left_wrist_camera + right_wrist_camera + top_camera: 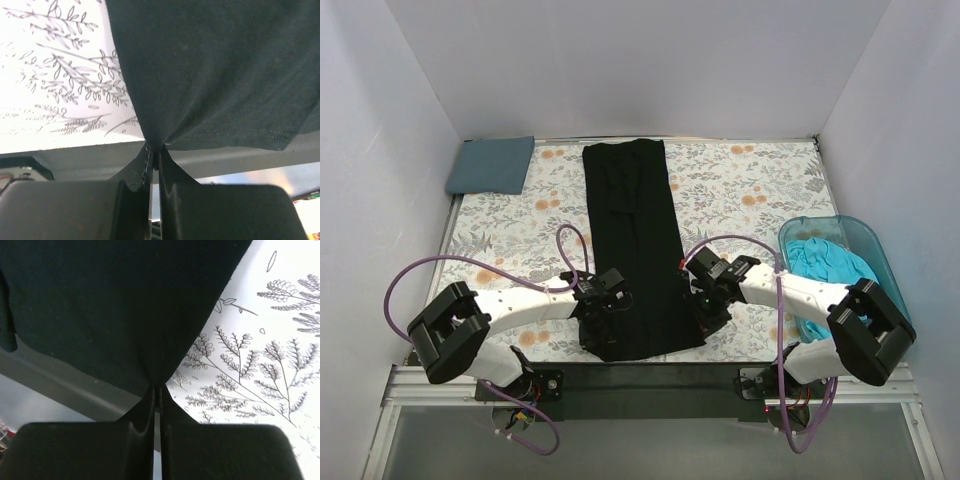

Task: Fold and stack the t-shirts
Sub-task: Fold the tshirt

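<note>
Two tools, at the near edge. One left tool: fingers closed, pinching the near left edge of the black t-shirt just above its stitched hem. One right tool: fingers closed, pinching the same shirt's near right edge.

Three t-shirts in all. The black one is folded into a long narrow strip and lies down the middle of the floral table cloth, running from near edge to far edge. One turquoise t-shirt: crumpled inside the single teal plastic tub, at the right. One slate blue-grey t-shirt: folded flat in the far left corner, well apart from the black strip.
</note>
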Robot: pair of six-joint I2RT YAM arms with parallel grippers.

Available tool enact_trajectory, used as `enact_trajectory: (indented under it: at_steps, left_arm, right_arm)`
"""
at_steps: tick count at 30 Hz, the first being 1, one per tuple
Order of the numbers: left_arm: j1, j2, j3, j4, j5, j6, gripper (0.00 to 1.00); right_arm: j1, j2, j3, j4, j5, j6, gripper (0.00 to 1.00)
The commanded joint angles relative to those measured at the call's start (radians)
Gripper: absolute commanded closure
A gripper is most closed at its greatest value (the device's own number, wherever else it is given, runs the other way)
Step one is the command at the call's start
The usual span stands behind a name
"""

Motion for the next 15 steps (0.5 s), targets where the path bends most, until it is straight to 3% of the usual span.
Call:
enact_trajectory:
  at_steps: [1,6,10,15]
  left_arm:
    - [0.015,-0.043,0.028,-0.086,-0.029,0.008,1.00]
    - [0.117,-0.031,0.114,-0.094,-0.134,0.086,1.00]
    - [0.298,-0.022,0.189,-0.030,-0.168,0.188,1.00]
    - [0.406,0.053,0.318,0.047,-0.259,0.294,1.00]
  right_arm:
    - [-0.009,-0.026,0.070,-0.085,-0.001,-0.048,0.99]
    - [-0.068,0.057,0.259,-0.112,0.051,-0.116,0.99]
    - [-0.104,0.156,0.408,-0.109,0.100,-0.180,0.99]
    - [-0.124,0.264,0.574,-0.082,0.192,-0.229,0.99]
